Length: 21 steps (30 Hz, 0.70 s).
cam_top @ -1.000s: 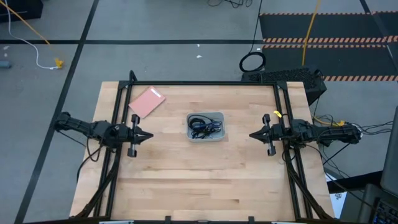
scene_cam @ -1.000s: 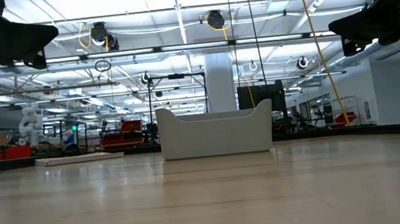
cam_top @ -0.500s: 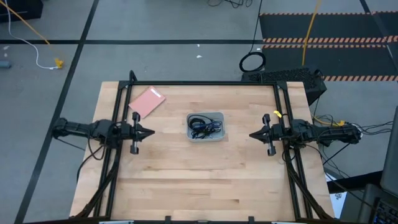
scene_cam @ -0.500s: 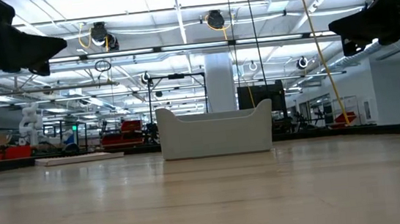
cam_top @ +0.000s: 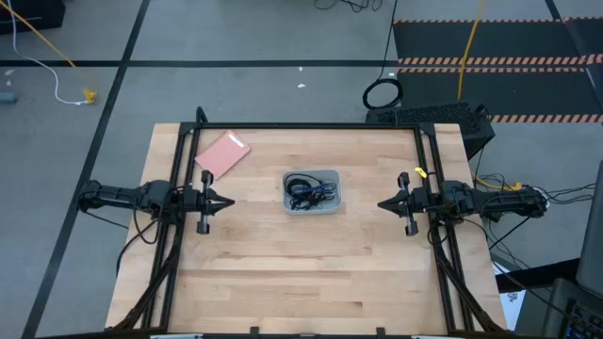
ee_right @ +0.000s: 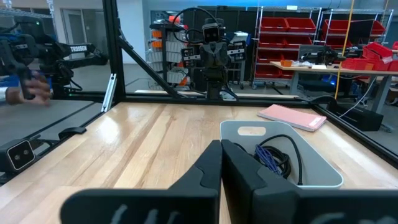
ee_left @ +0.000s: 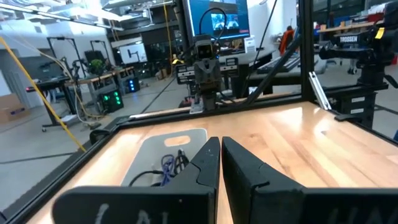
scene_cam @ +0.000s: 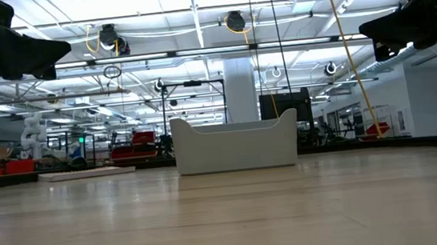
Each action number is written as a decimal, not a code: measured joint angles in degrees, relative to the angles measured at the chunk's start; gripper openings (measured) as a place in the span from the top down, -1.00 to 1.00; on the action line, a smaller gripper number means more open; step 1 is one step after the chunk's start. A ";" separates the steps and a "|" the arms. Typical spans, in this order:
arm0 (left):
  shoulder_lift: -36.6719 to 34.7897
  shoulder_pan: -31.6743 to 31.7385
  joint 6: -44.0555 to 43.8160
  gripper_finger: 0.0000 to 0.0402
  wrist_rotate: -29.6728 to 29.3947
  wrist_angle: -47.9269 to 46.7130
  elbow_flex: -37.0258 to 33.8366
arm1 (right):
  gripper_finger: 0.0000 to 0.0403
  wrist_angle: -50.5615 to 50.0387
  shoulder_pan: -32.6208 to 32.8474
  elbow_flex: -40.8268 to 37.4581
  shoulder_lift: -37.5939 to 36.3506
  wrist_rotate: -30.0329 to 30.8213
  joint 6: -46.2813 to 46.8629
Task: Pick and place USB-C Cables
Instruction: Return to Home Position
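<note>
**Cables in the Bin, Arms Parking**

The USB-C Cables (cam_top: 309, 193) lay tangled together inside the gray bin (cam_top: 312, 173), at the middle of the surface (cam_top: 301, 273) and a little toward its far edge. The left hand (cam_top: 230, 201) hung just inside the left edge and the right hand (cam_top: 381, 203) just inside the right edge. Each was clenched on nothing, with its tips facing the bin (the low view showed both well above the wood). Parking well probably called for little more than settling, with fingers together and wrists level. Any retreat should run straight back toward each arm's own edge, never across the bin or the pink pad (cam_top: 222, 154) near the far left corner.
</note>
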 joint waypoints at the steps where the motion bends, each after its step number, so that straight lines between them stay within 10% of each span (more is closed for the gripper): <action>1: 0.00 0.00 0.04 0.89 0.00 0.02 0.00 | 1.00 -0.01 0.01 0.00 0.00 -0.01 0.00; 21: 0.02 0.00 -0.51 0.89 -0.13 0.07 0.00 | 1.00 -0.01 -0.01 0.01 0.00 -0.01 0.00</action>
